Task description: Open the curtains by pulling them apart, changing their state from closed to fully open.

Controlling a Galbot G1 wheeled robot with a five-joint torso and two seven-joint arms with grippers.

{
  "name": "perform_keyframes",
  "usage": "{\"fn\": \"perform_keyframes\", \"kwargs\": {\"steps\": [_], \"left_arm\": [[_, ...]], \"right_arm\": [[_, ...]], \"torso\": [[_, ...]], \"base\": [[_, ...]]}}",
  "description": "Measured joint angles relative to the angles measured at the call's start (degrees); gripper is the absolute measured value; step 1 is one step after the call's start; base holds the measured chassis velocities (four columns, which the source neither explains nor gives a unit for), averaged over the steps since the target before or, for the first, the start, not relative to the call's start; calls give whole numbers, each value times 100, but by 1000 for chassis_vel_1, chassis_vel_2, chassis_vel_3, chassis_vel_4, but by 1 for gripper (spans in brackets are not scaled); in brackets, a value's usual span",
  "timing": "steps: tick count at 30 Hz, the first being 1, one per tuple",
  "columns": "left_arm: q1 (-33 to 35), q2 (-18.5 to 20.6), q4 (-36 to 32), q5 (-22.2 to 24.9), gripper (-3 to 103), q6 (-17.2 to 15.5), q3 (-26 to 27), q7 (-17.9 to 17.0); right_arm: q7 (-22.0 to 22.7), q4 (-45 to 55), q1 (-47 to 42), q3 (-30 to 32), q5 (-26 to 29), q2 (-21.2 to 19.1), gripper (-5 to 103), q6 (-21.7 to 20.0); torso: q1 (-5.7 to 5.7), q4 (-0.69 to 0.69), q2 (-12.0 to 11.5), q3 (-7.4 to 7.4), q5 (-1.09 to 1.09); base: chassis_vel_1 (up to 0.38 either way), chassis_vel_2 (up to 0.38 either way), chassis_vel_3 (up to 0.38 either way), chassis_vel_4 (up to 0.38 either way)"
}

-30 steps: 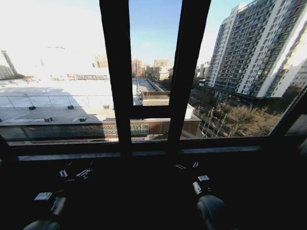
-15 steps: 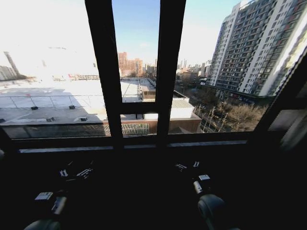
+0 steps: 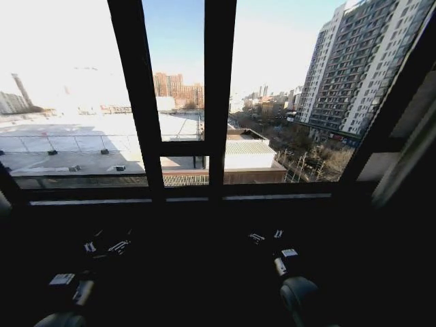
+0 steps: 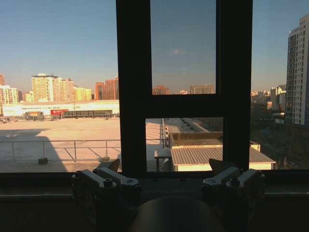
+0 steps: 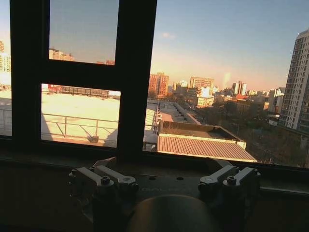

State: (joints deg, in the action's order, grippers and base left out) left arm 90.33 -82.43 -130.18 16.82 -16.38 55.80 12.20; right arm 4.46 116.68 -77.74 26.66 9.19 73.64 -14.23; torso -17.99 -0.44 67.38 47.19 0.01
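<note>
Facing window frame (image 3: pixel 219 102) | left pincer (image 3: pixel 105 246) open | right pincer (image 3: pixel 266 237) open

Big window with dark frame bars (image 3: pixel 219 88) running up the middle and a crossbar between them, plus a dark sill (image 3: pixel 177 199) along the bottom. Outside there's a flat, sunlit rooftop (image 3: pixel 75 133) with a railing, a low building with a ribbed roof (image 3: pixel 249 147), a tall apartment tower (image 3: pixel 357 68) on the right, bare trees (image 3: pixel 320 162) below it, and distant orange high-rises (image 3: pixel 178 84) under a clear blue sky.
</note>
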Motion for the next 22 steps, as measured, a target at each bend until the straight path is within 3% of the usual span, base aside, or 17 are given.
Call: {"fn": "perform_keyframes", "kwargs": {"steps": [7, 8, 11, 17, 22], "left_arm": [[25, -32, -10, 8, 100, 57, 41, 15], [26, -34, -37, 16, 100, 64, 49, 16], [27, -41, -57, 27, 100, 65, 53, 30], [32, -42, -7, 97, 100, 103, 58, 30], [41, 76, 182, 513, 100, 267, 118, 150]], "right_arm": [[-10, 6, -18, -5, -35, -9, 100, 174], [-14, -3, -23, -7, -58, -9, 100, 229], [-14, -1, -39, -1, -71, -17, 100, 263], [-16, 106, -63, 16, -7, -44, 100, 150], [41, 268, -22, 74, 362, -47, 100, -214]], "torso": [[2, 0, 1, -1, -7], [5, 1, 2, -2, 5], [4, -1, 2, -2, 5], [-2, 0, -1, 1, -2], [-2, 1, -1, 0, -2]], "base": [[-57, -400, 43, 414], [-84, -374, 61, 317], [-72, -271, 54, 228], [-24, -40, 9, 7], [2, 83, -17, -71]]}}
